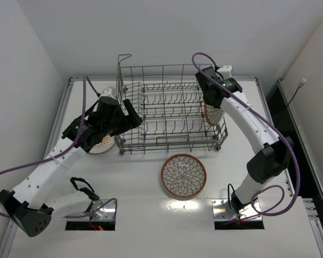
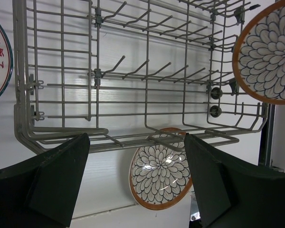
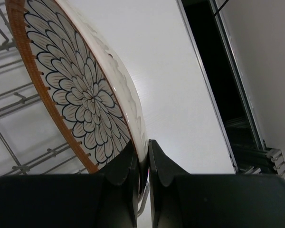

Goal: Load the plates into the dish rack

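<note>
- Left claw [image 1: 132,115]: the jaws stood wide apart and gripped nothing. It was positioned just beside the left wall of the dish rack [image 1: 151,102] and pointed across the rack's interior.
- White plate [image 1: 102,145]: it lay flat on the table [image 1: 145,215], beside the rack's near-left corner, and was largely covered by the left arm. The left wrist view showed a dark line round its edge and red lettering.
- Dish rack: a grey wire basket with tall sides, standing at the centre rear of the table. Rows of slanted tines ran along its floor.
- Brown-rimmed petal plate [image 1: 183,176]: it lay flat and face up on the table, just in front of the rack's near side and right of centre. It was well apart from both claws.
- Right claw [image 3: 142,154]: the fingers were closed on the rim of a second petal plate [image 3: 80,90].
- Second petal plate: it was held on edge and somewhat tilted at the right end of the rack, its patterned face turned towards the rack's interior. Whether it touched the wires could not be determined.
</note>
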Controlling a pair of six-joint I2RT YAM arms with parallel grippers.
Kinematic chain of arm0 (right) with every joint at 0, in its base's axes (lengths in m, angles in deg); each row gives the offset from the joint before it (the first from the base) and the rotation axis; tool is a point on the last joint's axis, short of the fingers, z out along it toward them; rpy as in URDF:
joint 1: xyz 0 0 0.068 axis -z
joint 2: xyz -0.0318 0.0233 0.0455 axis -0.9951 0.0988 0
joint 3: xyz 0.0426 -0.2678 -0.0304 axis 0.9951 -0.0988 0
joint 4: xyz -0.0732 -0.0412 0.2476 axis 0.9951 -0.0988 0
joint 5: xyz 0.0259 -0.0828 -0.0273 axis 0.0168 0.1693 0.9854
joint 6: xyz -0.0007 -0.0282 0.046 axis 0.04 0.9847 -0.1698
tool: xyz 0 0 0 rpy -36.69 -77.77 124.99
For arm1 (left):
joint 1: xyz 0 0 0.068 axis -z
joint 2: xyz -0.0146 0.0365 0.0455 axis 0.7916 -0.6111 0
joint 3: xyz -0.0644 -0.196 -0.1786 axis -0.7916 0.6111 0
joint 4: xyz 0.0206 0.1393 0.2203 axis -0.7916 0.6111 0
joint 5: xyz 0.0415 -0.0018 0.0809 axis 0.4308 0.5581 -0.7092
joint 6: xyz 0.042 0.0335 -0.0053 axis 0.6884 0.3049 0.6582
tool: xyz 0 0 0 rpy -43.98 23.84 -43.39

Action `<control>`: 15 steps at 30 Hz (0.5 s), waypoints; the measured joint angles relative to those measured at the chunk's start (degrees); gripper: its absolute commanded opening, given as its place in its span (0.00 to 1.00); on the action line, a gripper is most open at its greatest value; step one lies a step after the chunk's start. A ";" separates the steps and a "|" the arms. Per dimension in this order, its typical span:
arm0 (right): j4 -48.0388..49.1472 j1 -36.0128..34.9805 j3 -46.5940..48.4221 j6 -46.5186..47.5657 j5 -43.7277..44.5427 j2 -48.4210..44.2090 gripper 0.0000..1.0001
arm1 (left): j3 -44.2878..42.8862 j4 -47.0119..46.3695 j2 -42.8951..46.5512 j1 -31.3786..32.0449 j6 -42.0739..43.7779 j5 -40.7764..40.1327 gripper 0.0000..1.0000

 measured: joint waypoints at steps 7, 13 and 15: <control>1.27 -1.99 -1.44 -0.55 -1.11 2.56 0.00 | 0.00 0.00 0.02 0.02 0.22 -0.13 0.78; 1.55 -3.45 -1.49 -0.68 0.90 3.61 0.00 | 0.04 -0.04 0.02 0.02 0.26 -0.15 0.78; 1.62 -4.20 -1.49 -0.70 1.90 4.07 0.02 | 0.11 -0.07 0.04 0.02 0.26 -0.15 0.78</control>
